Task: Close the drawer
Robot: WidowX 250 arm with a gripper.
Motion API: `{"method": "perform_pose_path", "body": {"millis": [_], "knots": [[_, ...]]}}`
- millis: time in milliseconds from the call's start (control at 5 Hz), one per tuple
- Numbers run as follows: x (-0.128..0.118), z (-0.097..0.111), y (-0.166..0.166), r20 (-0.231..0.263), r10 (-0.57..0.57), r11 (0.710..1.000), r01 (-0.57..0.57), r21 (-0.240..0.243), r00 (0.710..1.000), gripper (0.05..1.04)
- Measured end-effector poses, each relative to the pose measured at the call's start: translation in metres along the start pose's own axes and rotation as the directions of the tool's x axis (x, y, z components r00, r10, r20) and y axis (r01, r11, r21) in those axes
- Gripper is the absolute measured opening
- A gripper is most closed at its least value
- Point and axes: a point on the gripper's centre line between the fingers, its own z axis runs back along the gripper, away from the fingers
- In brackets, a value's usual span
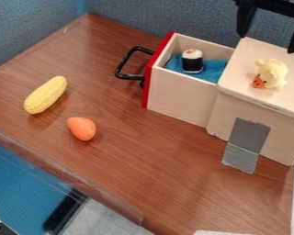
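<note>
Drawer is seen pulled well out from the wooden box, so its closing is judged undone, with the inward push left to be made. Near the box's top, the gripper is held spread, nothing clasped.

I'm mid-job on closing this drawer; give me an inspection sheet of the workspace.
Surface: brown wood-look tabletop.
Job's things: drawer open, handle outward; sushi toy and blue cloth inside.
Clutter: corn and orange toy left of the drawer; chick toy on the box.
Grippers: tool open, at the box's far side in view.
Cables: nothing seen.
Surroundings: blue textured panels behind; grey tape from box to tabletop.
</note>
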Motion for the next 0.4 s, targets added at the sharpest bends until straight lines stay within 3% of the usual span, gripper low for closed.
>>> {"method": "perform_pose_path", "body": {"millis": [200, 400], "knots": [[-0.005, -0.013, -0.001, -0.036, 0.0, 1.0, 0.0, 0.006, 0.999, 1.001], [-0.006, -0.01, 0.013, -0.018, 0.047, 0.998, -0.048, -0.034, 0.999, 1.001]]}}
